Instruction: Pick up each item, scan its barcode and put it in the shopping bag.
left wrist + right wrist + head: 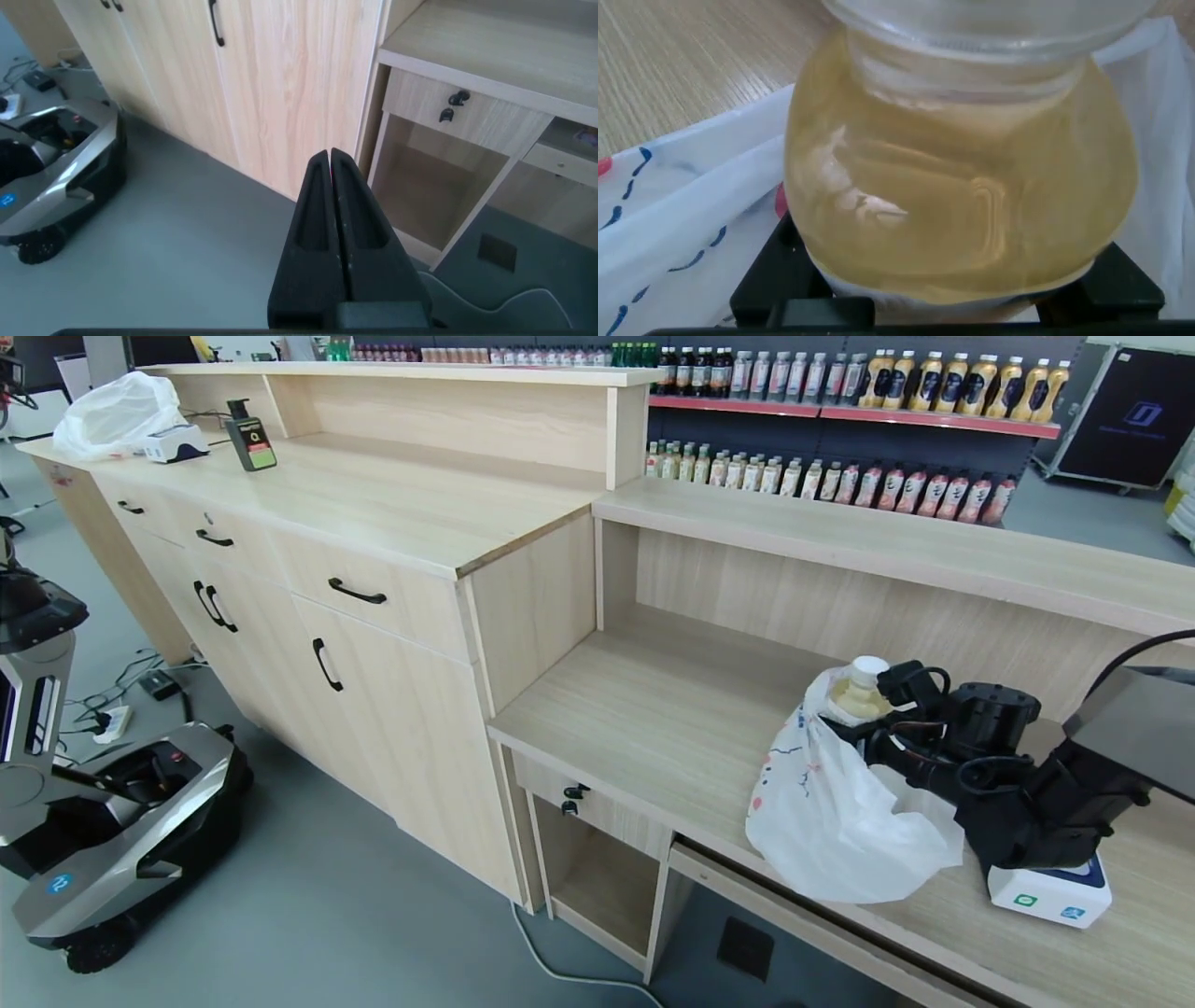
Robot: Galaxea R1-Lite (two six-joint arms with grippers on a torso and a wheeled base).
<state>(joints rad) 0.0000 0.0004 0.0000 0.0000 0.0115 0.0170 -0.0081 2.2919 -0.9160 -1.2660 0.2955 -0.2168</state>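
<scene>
A clear bottle [854, 695] of pale yellow drink with a white cap is held in my right gripper [864, 717], which is shut on it at the mouth of the white shopping bag [840, 812] on the low counter [653, 709]. In the right wrist view the bottle [962, 187] is very close, the black fingers [771, 285] grip its sides, and the bag [673, 215] lies under it. A white scanner box [1050, 891] sits on the counter beneath the right arm. My left gripper [330, 161] is shut on nothing and hangs over the grey floor beside the cabinet.
A taller counter [373, 504] with drawers stands to the left, carrying another white bag [117, 411], a small box [173, 443] and a dark pump bottle. Shelves of bottles [840, 476] line the back. Another wheeled robot base [112, 821] stands on the floor at left.
</scene>
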